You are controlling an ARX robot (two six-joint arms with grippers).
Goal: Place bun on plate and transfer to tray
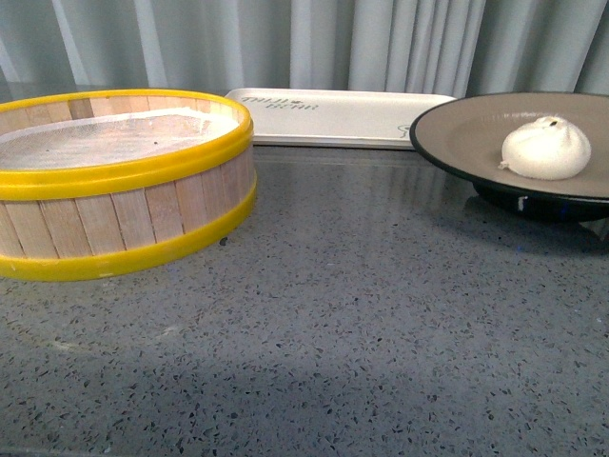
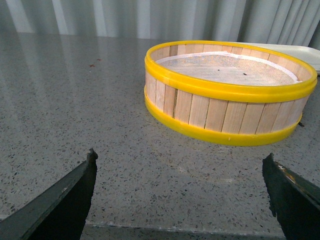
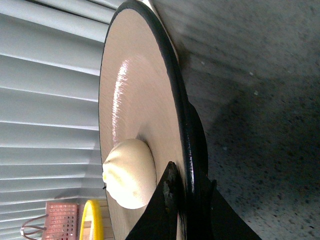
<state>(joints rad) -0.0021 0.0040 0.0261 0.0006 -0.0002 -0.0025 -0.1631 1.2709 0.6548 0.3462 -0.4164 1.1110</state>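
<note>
plate (image 1: 466, 133): right side of grey table (image 1: 362, 314), just beside tray's right end; can't tell if lifted
bun (image 1: 546, 148): on plate's brown inside, pleats up
tray (image 1: 343, 116): at back, behind steamer basket (image 1: 124, 214) & plate
R gripper (image 3: 190, 187): clamped on plate's black rim
L gripper (image 2: 180, 157): fingers wide apart, holds nothing, near steamer basket
</note>
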